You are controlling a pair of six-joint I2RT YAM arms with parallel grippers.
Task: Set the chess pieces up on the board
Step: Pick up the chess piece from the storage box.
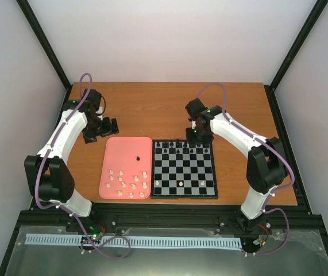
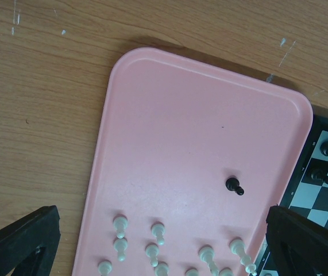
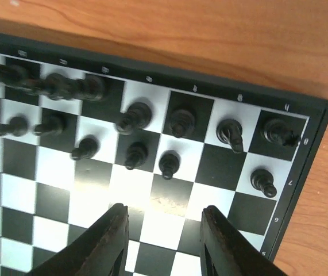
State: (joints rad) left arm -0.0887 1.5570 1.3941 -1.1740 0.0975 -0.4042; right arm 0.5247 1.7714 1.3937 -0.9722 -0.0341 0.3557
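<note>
Chess pieces (image 1: pixel 181 148): your black ones fill most of the board's (image 1: pixel 184 167) far two rows. One black pawn (image 2: pixel 234 186) lies on the pink tray (image 1: pixel 126 152), and white pieces (image 1: pixel 128 183) crowd its near edge. Your right gripper (image 3: pixel 162 213) hangs part-open and empty over the board's far edge; your left gripper (image 1: pixel 100 129) gapes by the tray's far left corner.

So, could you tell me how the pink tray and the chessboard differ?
The tray is plain pink with rounded corners; the chessboard is chequered with a black border. The tray holds cream pieces and one black piece; the chessboard holds mostly black pieces. Both lie flat, side by side on the table.
</note>
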